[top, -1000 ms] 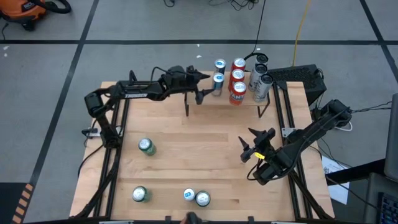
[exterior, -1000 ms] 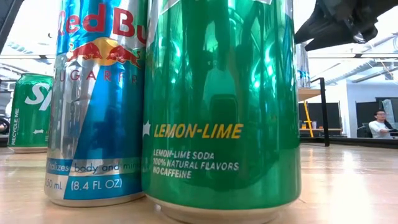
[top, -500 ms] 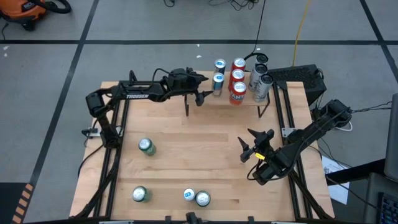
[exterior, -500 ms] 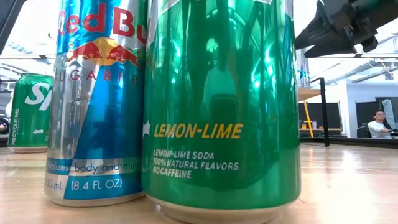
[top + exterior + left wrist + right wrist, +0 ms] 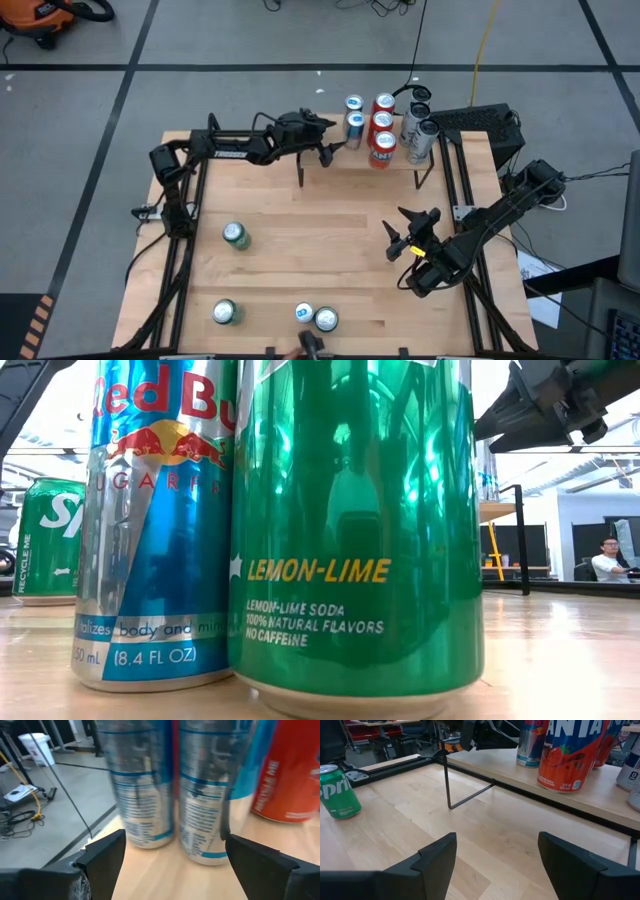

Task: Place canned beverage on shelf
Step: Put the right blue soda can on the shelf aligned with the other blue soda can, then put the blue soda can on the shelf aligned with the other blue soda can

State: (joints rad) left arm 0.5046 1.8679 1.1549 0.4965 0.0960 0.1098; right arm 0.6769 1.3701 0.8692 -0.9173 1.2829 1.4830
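The shelf (image 5: 400, 160) stands along the table's far edge and carries several upright cans. Two of them are blue-and-silver cans (image 5: 352, 125) at its left end, with red cans (image 5: 381, 145) beside them. My left gripper (image 5: 333, 151) hovers open, level, over the shelf's left end. In the left wrist view the two blue-and-silver cans (image 5: 205, 795) stand on the shelf board just ahead of the spread fingers (image 5: 172, 862). Whether a finger touches one, I cannot tell. My right gripper (image 5: 405, 232) waits open above the table's right half, holding nothing (image 5: 495, 855).
Loose cans stand on the tabletop: a green one (image 5: 235, 235) at mid-left and another (image 5: 225, 312) near the front-left. A blue can (image 5: 150, 520) and a green lemon-lime can (image 5: 355, 530) stand at the front edge. The shelf's black legs (image 5: 447, 780) reach the table.
My left gripper has sunk and crept a little toward the table's right, closer to the blue-and-silver cans on the shelf. It has stayed open. The front blue-and-silver can has shifted a little back and to the right; the other cans have not moved.
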